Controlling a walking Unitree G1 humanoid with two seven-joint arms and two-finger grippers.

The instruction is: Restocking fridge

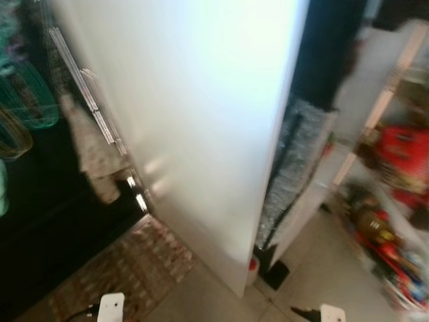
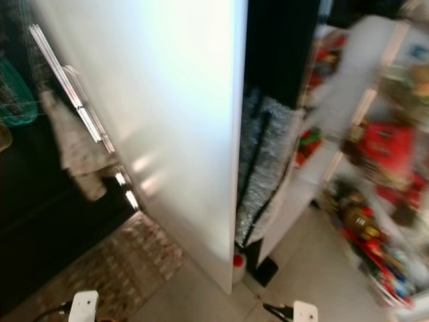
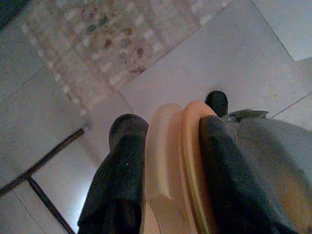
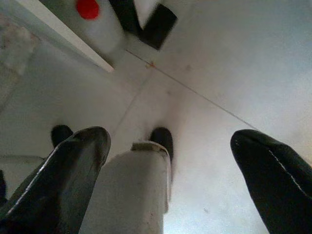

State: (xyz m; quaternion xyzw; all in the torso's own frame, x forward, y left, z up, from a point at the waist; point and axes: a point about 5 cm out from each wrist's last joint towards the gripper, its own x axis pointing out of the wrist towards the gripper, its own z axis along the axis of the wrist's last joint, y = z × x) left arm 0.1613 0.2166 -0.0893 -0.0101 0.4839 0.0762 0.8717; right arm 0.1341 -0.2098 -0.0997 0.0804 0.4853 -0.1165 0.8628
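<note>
Head views were blurred. At far left, a dark oven front with a towel (image 1: 90, 144) hanging from its rail; a patterned rug (image 1: 127, 265) lay on the floor below. A white partition panel stood at centre, its broad side facing the camera. To its right, shelves (image 1: 395, 194) held red packets and bottles, too blurred to identify.

Left gripper (image 3: 168, 161) hung low over the tiled floor (image 3: 234, 63), its fingers clamped on a peach-coloured plate (image 3: 175, 165). Right gripper (image 4: 170, 161) hung over the floor near a red-capped bottle (image 4: 95, 22) at the panel's foot, fingers spread wide, holding nothing.
</note>
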